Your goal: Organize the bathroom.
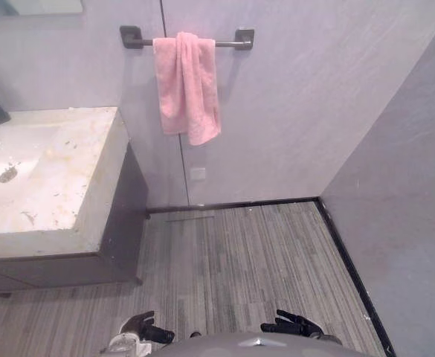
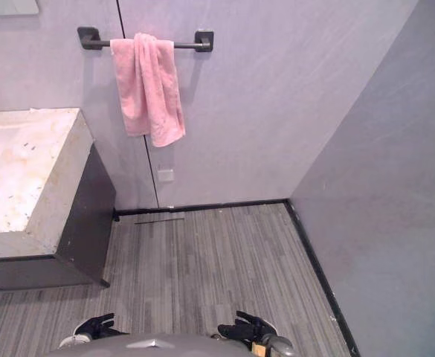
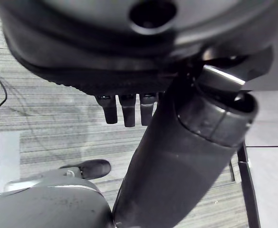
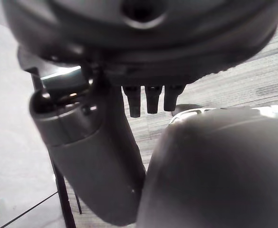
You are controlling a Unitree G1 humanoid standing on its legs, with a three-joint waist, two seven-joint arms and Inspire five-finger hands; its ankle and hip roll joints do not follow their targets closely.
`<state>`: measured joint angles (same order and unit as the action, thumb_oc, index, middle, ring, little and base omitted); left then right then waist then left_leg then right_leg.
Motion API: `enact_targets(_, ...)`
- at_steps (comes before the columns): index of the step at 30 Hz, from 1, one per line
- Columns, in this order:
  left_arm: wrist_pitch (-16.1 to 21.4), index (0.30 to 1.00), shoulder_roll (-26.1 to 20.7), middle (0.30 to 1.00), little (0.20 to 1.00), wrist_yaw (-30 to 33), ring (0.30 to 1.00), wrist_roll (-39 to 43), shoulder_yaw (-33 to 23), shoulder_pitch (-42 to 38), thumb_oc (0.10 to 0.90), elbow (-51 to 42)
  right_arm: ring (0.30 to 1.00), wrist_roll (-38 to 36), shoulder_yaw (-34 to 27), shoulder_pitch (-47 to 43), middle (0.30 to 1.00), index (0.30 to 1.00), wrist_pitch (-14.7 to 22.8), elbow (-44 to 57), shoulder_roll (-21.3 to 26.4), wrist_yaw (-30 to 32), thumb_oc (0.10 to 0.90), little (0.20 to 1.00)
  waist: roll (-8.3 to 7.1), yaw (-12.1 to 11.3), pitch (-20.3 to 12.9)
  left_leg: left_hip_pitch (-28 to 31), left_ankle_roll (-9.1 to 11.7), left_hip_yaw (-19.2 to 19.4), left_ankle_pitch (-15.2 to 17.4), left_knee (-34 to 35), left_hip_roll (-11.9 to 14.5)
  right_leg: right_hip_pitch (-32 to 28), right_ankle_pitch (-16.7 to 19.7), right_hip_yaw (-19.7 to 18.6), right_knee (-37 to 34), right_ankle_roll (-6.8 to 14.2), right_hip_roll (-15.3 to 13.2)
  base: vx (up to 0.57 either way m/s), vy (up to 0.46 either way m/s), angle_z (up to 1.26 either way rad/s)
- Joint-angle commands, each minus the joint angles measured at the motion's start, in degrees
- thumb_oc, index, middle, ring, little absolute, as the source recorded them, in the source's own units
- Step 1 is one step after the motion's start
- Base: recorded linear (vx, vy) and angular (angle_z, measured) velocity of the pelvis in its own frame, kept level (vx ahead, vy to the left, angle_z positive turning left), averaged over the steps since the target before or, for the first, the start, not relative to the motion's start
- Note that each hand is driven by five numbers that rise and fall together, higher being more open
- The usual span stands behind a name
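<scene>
a pink towel (image 1: 187, 85) hangs on the wall bar (image 1: 228, 44); both hands (image 1: 149, 327) (image 1: 295, 324) low, fingers relaxed apart, empty.

Soft pink cloth towel (image 1: 187, 85), matt metal rail (image 1: 232, 44)

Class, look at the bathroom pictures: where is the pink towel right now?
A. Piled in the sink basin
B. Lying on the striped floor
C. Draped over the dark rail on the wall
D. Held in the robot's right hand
C. The pink towel hangs over the dark rail fixed to the wall, above the floor and to the right of the vanity counter; both hands, left hand and right hand, are low and hold nothing.
</scene>
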<state>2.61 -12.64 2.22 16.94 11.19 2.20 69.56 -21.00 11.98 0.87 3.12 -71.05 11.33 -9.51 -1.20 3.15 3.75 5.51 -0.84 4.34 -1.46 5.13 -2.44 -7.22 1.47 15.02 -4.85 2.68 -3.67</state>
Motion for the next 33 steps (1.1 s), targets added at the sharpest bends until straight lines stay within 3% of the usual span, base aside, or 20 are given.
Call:
enact_targets(1,0.82,0.900,1.41,0.900,0.900,-3.34,0.900,-4.38,3.82,-2.29,0.800,1.40,0.900,-1.40,1.65,-3.31,0.900,0.900,0.41,-0.88,0.03,0.36,0.800,0.900,1.43,-0.88,0.27,1.93,2.08,5.88,4.31,-1.41,1.78,-0.10,-3.99,0.60,1.87,3.15,2.24,0.00,0.000,0.00)
enact_targets(4,0.57,0.900,1.33,0.900,0.900,-6.05,0.900,-2.33,4.30,-2.41,0.800,1.26,0.900,-1.06,0.93,-2.95,0.900,0.900,0.32,-1.03,0.40,0.39,0.800,0.900,1.38,-0.53,0.56,1.93,1.95,6.22,4.47,-1.53,1.93,0.06,-4.06,0.32,2.02,3.19,2.40,0.00,0.000,0.00)
enact_targets(9,-0.45,0.900,1.17,0.900,0.900,-5.70,0.900,-0.54,3.64,-2.51,0.800,1.53,0.900,-0.46,0.60,-2.50,0.900,0.900,0.02,-1.55,0.55,0.42,0.800,0.900,1.23,-0.28,0.88,1.91,1.87,6.43,4.57,-1.65,2.04,0.18,-4.02,0.15,1.93,3.11,2.50,0.00,0.000,0.00)
enact_targets(24,1.32,0.900,1.31,0.900,0.900,-2.70,0.900,0.26,2.53,-2.82,0.800,1.66,0.900,1.20,1.17,-2.43,0.900,0.900,1.07,-1.16,0.25,0.68,0.800,0.900,1.20,-0.08,1.55,1.25,2.36,6.62,4.33,-2.45,2.71,0.53,-4.10,-0.22,1.94,2.94,2.81,0.01,-0.014,0.00)
enact_targets(26,2.48,0.900,1.37,0.900,0.900,-3.36,0.900,-0.84,2.41,-3.05,0.800,0.98,0.900,9.98,2.66,-2.97,0.900,0.900,2.37,-0.21,0.98,0.54,0.800,0.900,1.03,-0.15,2.08,0.31,2.65,6.96,4.91,-4.90,2.93,0.73,-4.35,-0.42,2.38,2.55,2.73,0.00,-0.055,0.01)
enact_targets(30,2.51,0.900,0.82,0.900,0.900,-3.48,0.900,-0.64,2.92,-3.86,0.800,-0.13,0.900,7.89,3.99,-4.06,0.900,0.900,2.18,1.19,1.74,0.99,0.800,0.900,-0.62,-0.62,3.53,-4.96,3.19,7.85,6.90,-16.44,3.56,1.08,-4.63,-0.23,3.59,1.49,1.35,-0.02,-0.084,0.04)
enact_targets(33,2.81,0.900,0.63,0.900,0.900,-3.72,0.900,0.60,3.14,-4.55,0.800,-0.45,0.900,6.56,4.35,-4.65,0.900,0.900,1.88,2.48,2.48,0.91,0.800,0.900,-1.25,-0.92,4.78,-11.12,4.11,7.31,4.06,-27.28,4.78,1.38,-5.18,-0.75,4.66,-0.07,1.43,0.02,-0.107,0.25)
